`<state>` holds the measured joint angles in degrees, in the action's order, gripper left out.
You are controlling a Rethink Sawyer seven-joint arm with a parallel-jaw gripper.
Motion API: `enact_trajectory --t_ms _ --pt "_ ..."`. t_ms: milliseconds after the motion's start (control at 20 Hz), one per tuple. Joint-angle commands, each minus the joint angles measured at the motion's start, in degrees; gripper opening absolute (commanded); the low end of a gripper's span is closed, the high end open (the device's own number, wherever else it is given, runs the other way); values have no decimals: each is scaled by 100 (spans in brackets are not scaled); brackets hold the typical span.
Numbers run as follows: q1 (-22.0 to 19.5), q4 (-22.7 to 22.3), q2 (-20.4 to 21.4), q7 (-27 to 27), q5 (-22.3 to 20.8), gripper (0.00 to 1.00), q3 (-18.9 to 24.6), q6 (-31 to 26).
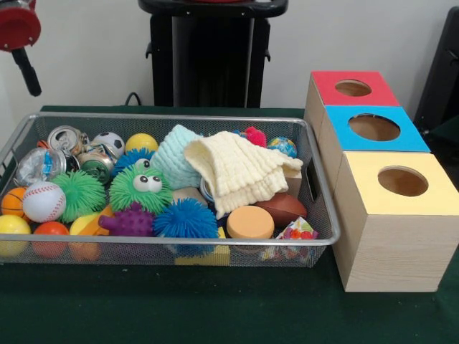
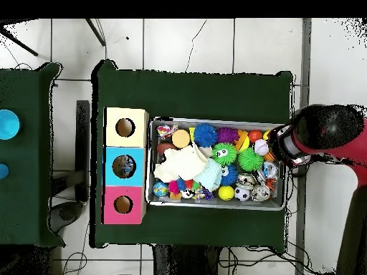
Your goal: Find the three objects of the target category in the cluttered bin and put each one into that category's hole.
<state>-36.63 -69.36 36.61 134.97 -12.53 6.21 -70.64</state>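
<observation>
Clearly mesh bin (image 1: 319, 193) crammed: spiky balls, cloths, cans

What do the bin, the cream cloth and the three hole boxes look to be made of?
Bin: silver wire mesh, see-through, apparently metal. Cream cloth: soft waffle-textured fabric, draped in folds. Hole boxes: pale wood-grain sides, probably wood or laminate, with matte red, blue and yellow tops.

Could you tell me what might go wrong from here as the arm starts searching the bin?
1. The cream cloth drapes over several items in the mesh bin, so targets could stay hidden beneath it.
2. Balls are packed tightly around the green fuzzy toy; a grasp might catch a neighbour.
3. The box holes, such as the yellow box one, are small, so a drop may miss.
</observation>
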Motion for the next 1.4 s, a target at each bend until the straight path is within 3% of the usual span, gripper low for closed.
enact_trajectory --t_ms 50,400,900,1000,1100,1200,1400 --pt "-37 -616 -326 -654 109 100 526 666" --pt "182 -893 -72 -302 181 100 395 728" --pt "106 -326 -526 -641 121 100 535 595" --pt "95 -81 -661 -910 -121 100 574 858" --pt "-119 -116 -681 -1589 -332 100 880 1806" --pt "-309 -4 -762 -2375 -430 100 1221 1822" --pt "-381 193 -813 -2966 -588 100 1498 1337"
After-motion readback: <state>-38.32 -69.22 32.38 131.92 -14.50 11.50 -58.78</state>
